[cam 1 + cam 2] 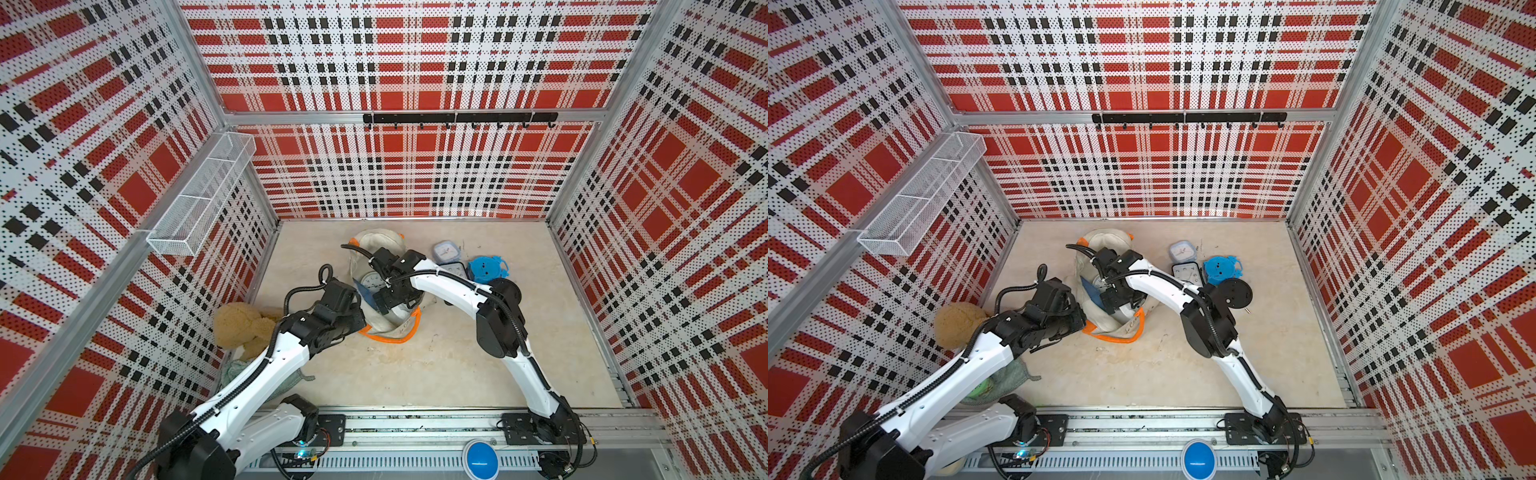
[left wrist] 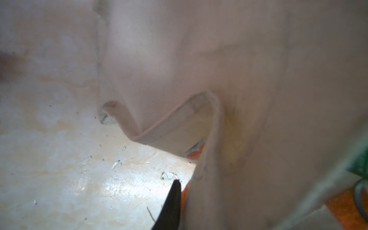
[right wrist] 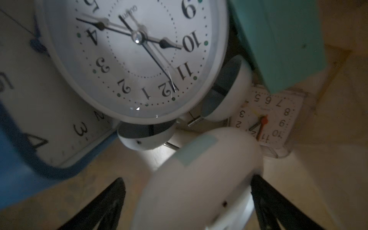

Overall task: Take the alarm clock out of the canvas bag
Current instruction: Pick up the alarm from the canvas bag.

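The cream canvas bag (image 1: 376, 241) with orange handles lies on the floor in both top views, its mouth towards the arms. My left gripper (image 1: 359, 320) is shut on the bag's rim cloth (image 2: 258, 79); one black finger (image 2: 171, 205) shows against the orange strap. My right gripper (image 3: 189, 178) is inside the bag and open, with a white rounded thing (image 3: 199, 169) between its wide-set fingers (image 3: 111, 199). Just beyond sits a white twin-bell alarm clock (image 3: 135, 49), whose face also shows in a top view (image 1: 372, 282). A blue-framed clock (image 3: 39, 139), a small square clock (image 3: 266, 121) and a teal box (image 3: 278, 39) lie beside it.
Right of the bag lie a pale square clock (image 1: 446, 251), a dark-framed clock (image 1: 457, 270) and a blue round clock (image 1: 486, 269). A tan plush toy (image 1: 241, 324) and a green mesh bag (image 1: 237, 370) sit by the left wall. A wire basket (image 1: 203, 199) hangs there.
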